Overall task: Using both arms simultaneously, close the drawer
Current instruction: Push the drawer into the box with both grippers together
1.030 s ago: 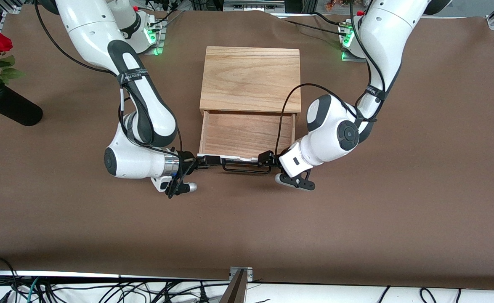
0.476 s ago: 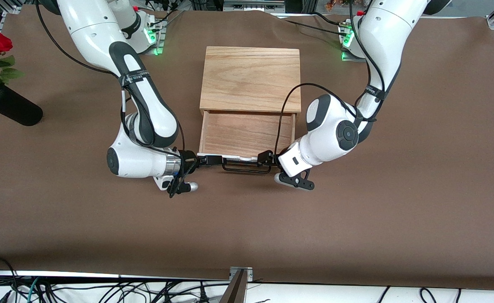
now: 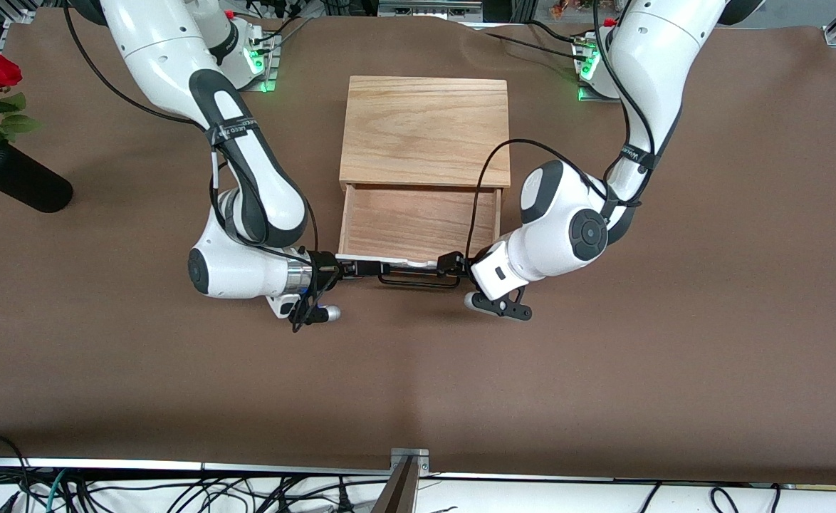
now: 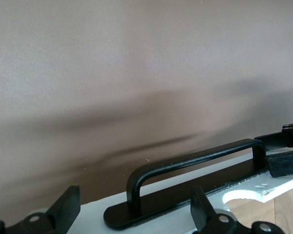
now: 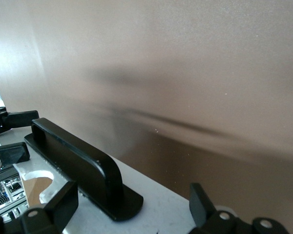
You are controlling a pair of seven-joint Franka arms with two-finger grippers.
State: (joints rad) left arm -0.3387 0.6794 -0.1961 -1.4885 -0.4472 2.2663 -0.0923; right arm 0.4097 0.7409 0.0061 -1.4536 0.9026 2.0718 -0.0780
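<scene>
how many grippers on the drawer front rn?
2. Right gripper at the white front panel's end toward the right arm; left gripper at the other end, handle between them.

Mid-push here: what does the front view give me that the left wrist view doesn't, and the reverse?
Only the front view shows the oak box, the drawer partly out with its tray bare, both arms, and a rose vase toward the right arm's end of the table. Only the left wrist view shows, close up, the left gripper with jaws open, straddling one end of the handle at the white front panel. Both show the handle, the brown table cover and the right gripper at the handle's other end.
</scene>
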